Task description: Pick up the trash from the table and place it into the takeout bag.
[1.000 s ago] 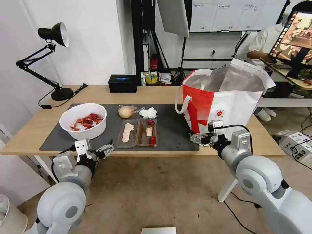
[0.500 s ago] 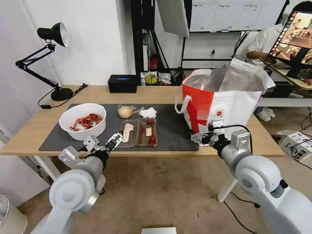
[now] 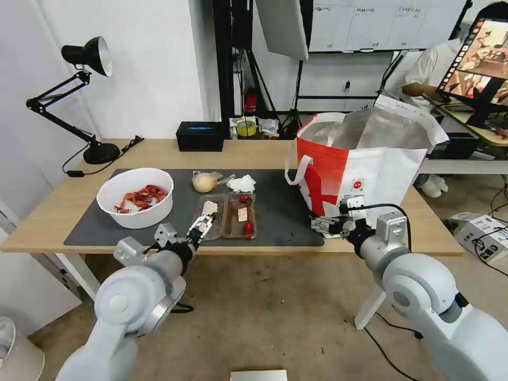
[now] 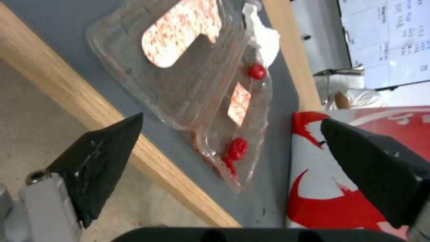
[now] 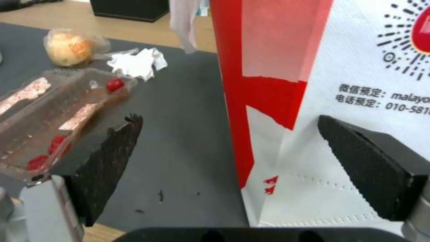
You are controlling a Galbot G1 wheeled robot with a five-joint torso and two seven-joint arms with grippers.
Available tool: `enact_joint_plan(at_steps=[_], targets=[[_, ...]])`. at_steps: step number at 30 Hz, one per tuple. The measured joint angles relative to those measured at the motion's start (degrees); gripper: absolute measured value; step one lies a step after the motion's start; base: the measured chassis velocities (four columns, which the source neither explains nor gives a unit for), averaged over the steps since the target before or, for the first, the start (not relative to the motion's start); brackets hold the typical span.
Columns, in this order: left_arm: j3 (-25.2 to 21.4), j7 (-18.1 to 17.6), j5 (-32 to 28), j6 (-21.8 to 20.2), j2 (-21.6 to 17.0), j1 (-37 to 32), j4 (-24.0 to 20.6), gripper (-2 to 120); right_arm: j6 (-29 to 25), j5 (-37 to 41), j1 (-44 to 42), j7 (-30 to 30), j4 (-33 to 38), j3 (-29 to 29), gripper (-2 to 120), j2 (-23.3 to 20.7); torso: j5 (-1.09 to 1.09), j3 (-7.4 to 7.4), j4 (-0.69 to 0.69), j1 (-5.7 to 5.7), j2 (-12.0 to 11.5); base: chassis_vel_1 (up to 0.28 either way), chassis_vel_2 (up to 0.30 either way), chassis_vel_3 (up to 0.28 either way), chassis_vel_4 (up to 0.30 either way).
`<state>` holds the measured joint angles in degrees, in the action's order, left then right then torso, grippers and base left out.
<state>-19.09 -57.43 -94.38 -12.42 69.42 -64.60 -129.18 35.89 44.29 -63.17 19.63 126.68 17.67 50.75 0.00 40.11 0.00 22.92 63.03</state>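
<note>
At the lower left of the head view I have the left gripper point(image 3: 201, 226) spread wide over the near end of the clear tray point(image 3: 226, 215), holding nothing; I judge that if I clamp the thin plastic edge it could buckle or tip, spilling the red scraps onto the mat point(image 3: 275, 211). The tray also hangs near the table point(image 3: 47, 211) edge, so a nudge might push it off. Further left sits the bowl of red shells point(image 3: 135, 197), and behind the tray lie the wrapped lump point(image 3: 204, 182) and the crumpled tissue point(image 3: 241, 183), all untouched. At right, the right gripper point(image 3: 324, 226) waits released beside the takeout bag point(image 3: 365, 174), whose soft wall could fold inward if bumped. The light-wood top stands against a white wall, with a black lamp point(image 3: 84, 55) at upper left and a black box point(image 3: 200, 135) at the back edge.
</note>
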Motion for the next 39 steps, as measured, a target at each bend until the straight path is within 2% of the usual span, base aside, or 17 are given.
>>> enact_joint_plan(at_steps=[7, 24, 33, 39], targets=[[3.1, 0.4, 2.5, 0.0, 0.4, 1.2, 3.6, 100, -0.2, -0.2, -0.3, 0.0, -0.2, 0.3, 100, 0.0, 0.00, -0.01, 0.00, 0.00, 0.0, 0.000, 0.000, 0.000, 0.000], [4.3, 2.9, 3.3, 0.4, 0.5, 2.8, 7.7, 100, -0.4, -1.3, -0.4, -0.1, -1.1, 0.4, 100, 0.2, 0.01, -0.01, 0.01, -0.01, 0.0, 0.000, 0.000, 0.000, 0.000], [4.4, 3.8, 3.1, 0.9, 0.8, 3.1, 8.4, 100, -0.5, -1.5, -0.7, -0.1, -1.4, 0.5, 100, 0.2, 0.00, -0.01, 0.01, -0.01, 0.0, 0.000, 0.000, 0.000, 0.000], [3.6, 3.9, 2.0, 0.8, 0.2, 2.0, 6.2, 100, -0.6, -1.7, -0.5, 0.0, -2.0, 0.4, 100, 0.5, -0.01, 0.00, 0.00, 0.00, 0.0, 0.000, 0.000, 0.000, 0.000]])
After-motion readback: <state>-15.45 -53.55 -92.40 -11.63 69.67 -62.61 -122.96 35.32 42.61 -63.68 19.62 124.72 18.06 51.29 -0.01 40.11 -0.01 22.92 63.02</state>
